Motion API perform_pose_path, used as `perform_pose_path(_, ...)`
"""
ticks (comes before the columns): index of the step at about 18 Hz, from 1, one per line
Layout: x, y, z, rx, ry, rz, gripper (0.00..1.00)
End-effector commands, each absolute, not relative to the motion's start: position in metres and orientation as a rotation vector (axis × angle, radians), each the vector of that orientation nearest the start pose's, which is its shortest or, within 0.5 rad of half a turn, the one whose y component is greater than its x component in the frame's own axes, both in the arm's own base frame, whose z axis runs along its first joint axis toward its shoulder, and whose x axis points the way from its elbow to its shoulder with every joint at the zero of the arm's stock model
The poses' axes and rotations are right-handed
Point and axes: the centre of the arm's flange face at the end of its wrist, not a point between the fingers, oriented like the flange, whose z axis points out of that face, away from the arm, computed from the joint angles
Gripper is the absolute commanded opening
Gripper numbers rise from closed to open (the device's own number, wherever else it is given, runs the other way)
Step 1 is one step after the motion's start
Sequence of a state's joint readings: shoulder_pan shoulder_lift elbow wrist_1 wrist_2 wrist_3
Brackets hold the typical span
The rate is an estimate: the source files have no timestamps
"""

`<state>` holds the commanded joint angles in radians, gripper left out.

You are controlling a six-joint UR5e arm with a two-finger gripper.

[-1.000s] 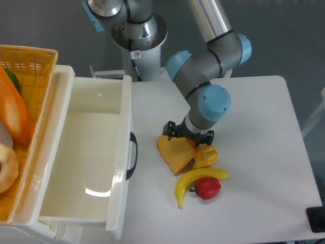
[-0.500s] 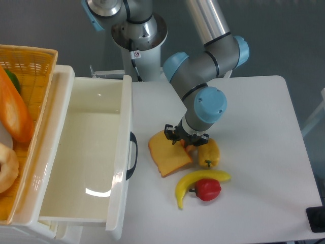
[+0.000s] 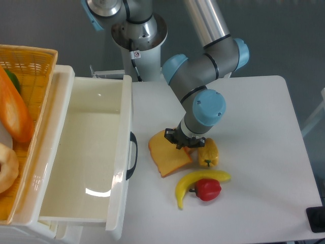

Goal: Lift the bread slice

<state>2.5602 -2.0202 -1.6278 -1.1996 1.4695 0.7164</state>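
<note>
The bread slice (image 3: 167, 156) lies flat on the white table, yellow-orange with a darker crust, just right of the drawer's handle. My gripper (image 3: 186, 143) points straight down over the slice's upper right edge, between the slice and the yellow pepper (image 3: 208, 152). The fingers are closed at the slice's upper edge.
A banana (image 3: 195, 181) and a red pepper (image 3: 207, 188) lie just below the slice. An open white drawer (image 3: 124, 152) with a black handle (image 3: 133, 155) stands to the left. A wicker basket (image 3: 30, 56) with a long orange loaf (image 3: 14, 114) is at the far left.
The slice went from tilted against the yellow pepper to lying flat a little further left. The gripper shifted slightly left and down. The yellow pepper now stands free of the slice.
</note>
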Motion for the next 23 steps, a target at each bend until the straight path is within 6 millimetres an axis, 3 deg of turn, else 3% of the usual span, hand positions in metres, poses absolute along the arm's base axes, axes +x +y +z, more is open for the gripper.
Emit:
perform_pose_path(1,-0.439,0.46,0.245,-3.109,-0.442,-0.251,1.0)
perform_pose_path(10,-0.434,0.458,0.226,-3.124,-0.537,-0.292,1.0)
perform_pose_path(23,-0.419,0.46,0.208,-3.145,-0.517,-0.336,1.0)
